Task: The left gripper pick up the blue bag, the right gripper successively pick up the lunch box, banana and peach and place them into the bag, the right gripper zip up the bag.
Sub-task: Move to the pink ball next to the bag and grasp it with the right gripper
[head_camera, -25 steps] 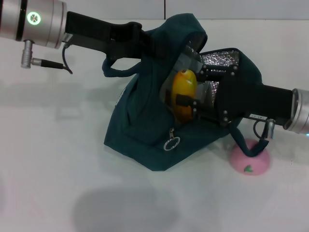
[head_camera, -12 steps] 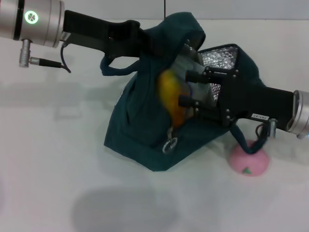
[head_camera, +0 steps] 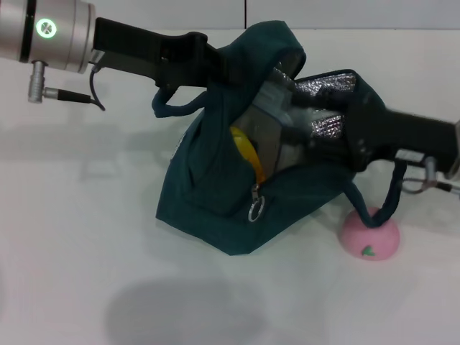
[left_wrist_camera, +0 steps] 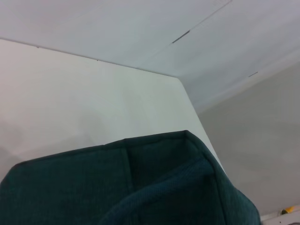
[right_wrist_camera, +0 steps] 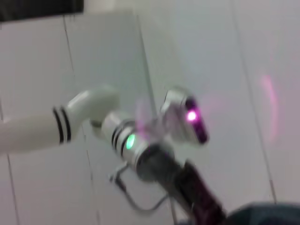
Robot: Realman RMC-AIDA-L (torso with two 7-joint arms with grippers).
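Note:
The blue bag (head_camera: 208, 183) stands on the white table, its mouth open and foil lining showing. My left gripper (head_camera: 219, 68) is shut on the bag's top edge and holds it up; the bag's fabric (left_wrist_camera: 140, 187) fills the lower left wrist view. The banana (head_camera: 248, 154) lies inside the bag, only a yellow sliver showing. The lunch box (head_camera: 264, 118) shows partly inside, behind the banana. My right gripper (head_camera: 305, 118) is at the bag's mouth, open and empty. The peach (head_camera: 369, 237) sits on the table to the right of the bag, under my right arm.
The bag's zipper ring (head_camera: 256, 210) hangs at the front of the opening. A loose handle loop (head_camera: 370, 208) droops onto the peach. The right wrist view shows my left arm's green-lit wrist (right_wrist_camera: 130, 140) and a wall behind.
My right gripper let go of the banana, which dropped deeper into the bag. The right arm has drawn back to the right. The left arm holds still.

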